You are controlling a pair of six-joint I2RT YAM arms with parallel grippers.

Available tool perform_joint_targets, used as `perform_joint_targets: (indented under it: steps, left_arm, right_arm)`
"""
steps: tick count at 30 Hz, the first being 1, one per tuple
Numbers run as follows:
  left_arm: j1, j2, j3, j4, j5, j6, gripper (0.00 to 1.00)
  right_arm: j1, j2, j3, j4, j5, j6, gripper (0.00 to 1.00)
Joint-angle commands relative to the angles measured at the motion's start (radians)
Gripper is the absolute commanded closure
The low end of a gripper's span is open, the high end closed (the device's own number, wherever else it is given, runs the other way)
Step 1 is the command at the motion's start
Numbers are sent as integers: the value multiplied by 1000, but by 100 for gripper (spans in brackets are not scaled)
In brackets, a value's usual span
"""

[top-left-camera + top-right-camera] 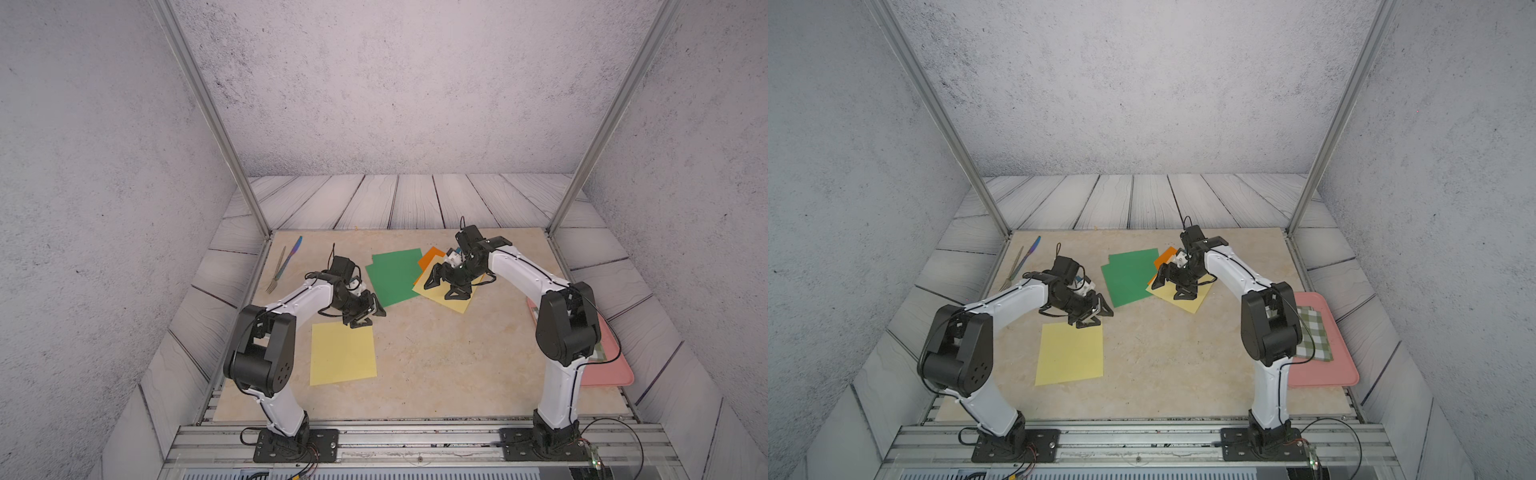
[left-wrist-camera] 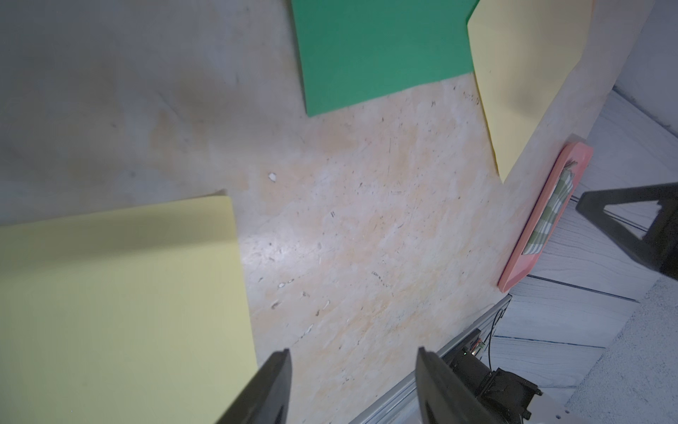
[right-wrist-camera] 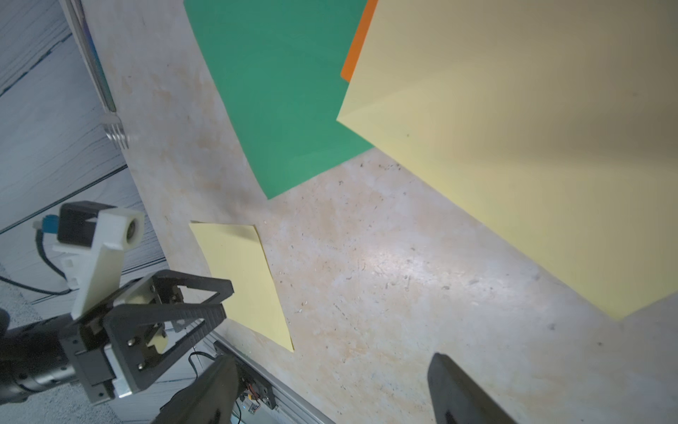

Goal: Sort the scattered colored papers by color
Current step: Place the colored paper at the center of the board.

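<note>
A pale yellow paper [image 1: 343, 353] [image 1: 1069, 353] lies flat at the front left. My left gripper [image 1: 370, 316] [image 1: 1097, 316] hovers at its far right corner, open and holding nothing; in the left wrist view [image 2: 353, 352] only bare table shows between the jaws, with the sheet [image 2: 121, 301] beside them. Green papers [image 1: 392, 274] [image 3: 286, 91] lie overlapped at mid table. To their right a second yellow paper [image 1: 455, 300] [image 3: 513, 147] covers most of an orange paper [image 1: 430, 254] [image 3: 357, 47]. My right gripper [image 1: 444, 289] [image 3: 333, 358] stands open above that yellow sheet, empty.
A fork [image 1: 275, 272] and a blue-handled knife [image 1: 293, 251] lie at the table's far left edge. A pink tray [image 1: 1325, 376] with a green-and-white checked cloth [image 1: 1314, 332] sits at the right edge, partly behind the right arm. Metal frame posts stand at the back corners.
</note>
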State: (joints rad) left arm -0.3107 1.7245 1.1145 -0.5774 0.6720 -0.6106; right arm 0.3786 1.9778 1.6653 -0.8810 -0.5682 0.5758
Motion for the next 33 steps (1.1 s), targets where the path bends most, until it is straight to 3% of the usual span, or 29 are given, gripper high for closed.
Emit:
perform_joint_targets:
  steps: [1,15,33]
  left_arm:
    - [7,11,-23,47,24,-12,40]
    - [-37,36,-96,60,37,11,40]
    - [-146,55,-142,-27,-124,-4,40]
  right_arm:
    - [3,45,22,-52,33,-17,14]
    - [2,61,-18,-16,14,-9,14]
    - [2,-6,-146,47,1,-6,14]
